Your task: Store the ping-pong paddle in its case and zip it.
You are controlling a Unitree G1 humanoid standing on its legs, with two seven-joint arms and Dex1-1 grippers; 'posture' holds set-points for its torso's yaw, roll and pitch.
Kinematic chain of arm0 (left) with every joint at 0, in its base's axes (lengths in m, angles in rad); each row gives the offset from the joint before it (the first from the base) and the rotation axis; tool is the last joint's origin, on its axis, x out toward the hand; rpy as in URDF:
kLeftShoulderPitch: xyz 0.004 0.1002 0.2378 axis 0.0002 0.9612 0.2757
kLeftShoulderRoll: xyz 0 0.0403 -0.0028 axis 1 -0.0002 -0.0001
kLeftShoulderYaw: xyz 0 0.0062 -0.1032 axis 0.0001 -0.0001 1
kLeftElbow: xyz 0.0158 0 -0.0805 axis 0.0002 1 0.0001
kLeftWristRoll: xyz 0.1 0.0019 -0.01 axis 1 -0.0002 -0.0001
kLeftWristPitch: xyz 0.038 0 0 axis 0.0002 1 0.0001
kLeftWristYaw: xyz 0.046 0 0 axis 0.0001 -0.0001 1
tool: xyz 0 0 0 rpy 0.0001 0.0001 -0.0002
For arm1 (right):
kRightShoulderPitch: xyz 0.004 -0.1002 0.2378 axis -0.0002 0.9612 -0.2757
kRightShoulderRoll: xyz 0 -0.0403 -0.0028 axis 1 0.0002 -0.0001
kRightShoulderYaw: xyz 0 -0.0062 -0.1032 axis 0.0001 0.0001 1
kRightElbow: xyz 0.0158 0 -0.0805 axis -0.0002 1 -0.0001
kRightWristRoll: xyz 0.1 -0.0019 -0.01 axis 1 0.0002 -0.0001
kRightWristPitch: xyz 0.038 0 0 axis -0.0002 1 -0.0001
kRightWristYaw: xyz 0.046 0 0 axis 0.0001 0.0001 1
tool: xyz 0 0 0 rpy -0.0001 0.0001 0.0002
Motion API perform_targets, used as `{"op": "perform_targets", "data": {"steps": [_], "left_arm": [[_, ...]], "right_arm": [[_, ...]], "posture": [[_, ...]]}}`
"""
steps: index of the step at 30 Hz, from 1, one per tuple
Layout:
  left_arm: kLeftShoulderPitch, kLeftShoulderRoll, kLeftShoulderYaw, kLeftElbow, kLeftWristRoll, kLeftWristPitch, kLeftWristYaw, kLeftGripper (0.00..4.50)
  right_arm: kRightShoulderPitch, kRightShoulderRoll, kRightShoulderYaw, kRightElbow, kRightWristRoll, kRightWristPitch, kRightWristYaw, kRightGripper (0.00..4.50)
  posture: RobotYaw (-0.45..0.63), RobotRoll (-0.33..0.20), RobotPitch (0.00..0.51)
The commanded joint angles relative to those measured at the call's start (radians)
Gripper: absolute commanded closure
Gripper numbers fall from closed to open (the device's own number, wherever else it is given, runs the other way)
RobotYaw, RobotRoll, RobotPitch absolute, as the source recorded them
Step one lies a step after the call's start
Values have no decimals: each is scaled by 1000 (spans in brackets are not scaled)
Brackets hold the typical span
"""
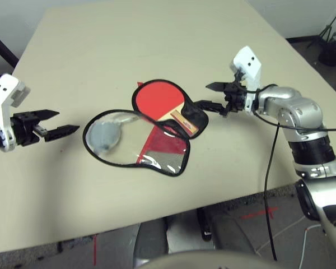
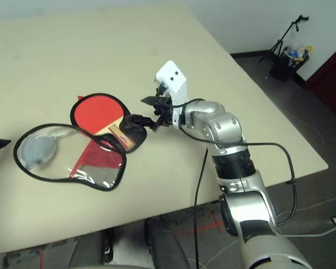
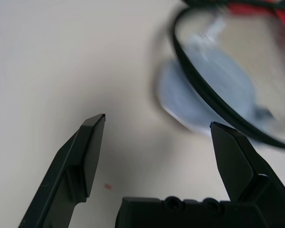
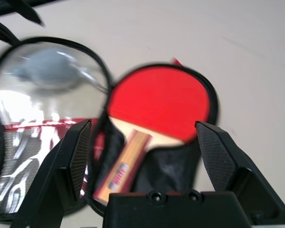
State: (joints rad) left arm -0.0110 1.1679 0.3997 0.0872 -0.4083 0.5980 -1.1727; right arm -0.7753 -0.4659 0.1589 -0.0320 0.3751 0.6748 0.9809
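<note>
The ping-pong paddle [image 1: 159, 100] lies red face up in the black half of the case [image 1: 193, 116], which is spread open on the table. The clear plastic and red flap [image 1: 139, 144] is folded out toward my left, with a grey plush charm [image 1: 105, 136] under it. My right gripper [image 1: 211, 96] hovers open just right of the case's handle end; its wrist view shows the paddle [image 4: 159, 107] between its fingers [image 4: 78, 152]. My left gripper [image 1: 59, 123] is open, a short way left of the flap, its fingertips [image 3: 92, 142] apart from the flap's black piping [image 3: 204, 90].
The beige table [image 1: 129, 45] stretches wide behind the case. Its right edge runs close behind my right arm, and a black cable [image 1: 267, 185] hangs from that arm over the front edge. A tripod and clutter [image 2: 288, 53] stand on the floor far right.
</note>
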Motion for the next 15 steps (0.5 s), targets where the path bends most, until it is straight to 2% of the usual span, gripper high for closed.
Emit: {"op": "perform_targets", "data": {"steps": [1,5,8,12,15], "left_arm": [[52,28,20,-51,-19,14,-56,0],[135,68,19,-135,-47,79,-124,0],[154,58,-28,-262,-90,161,-117,0],[34,-26,-115,-386,-176,277,-27,0],[-86,-106,-164,-413,-217,335,46,0]], "right_arm": [[17,-11,20,-31,11,-34,46,15],[13,-11,31,-34,9,-47,65,15],[3,-4,37,-26,-1,-49,58,15],[-7,0,38,-17,-9,-48,48,15],[-11,2,35,-13,-14,-49,38,15]], "posture": [[89,0,159],[84,0,162],[79,0,164],[66,0,164],[60,0,162]]}}
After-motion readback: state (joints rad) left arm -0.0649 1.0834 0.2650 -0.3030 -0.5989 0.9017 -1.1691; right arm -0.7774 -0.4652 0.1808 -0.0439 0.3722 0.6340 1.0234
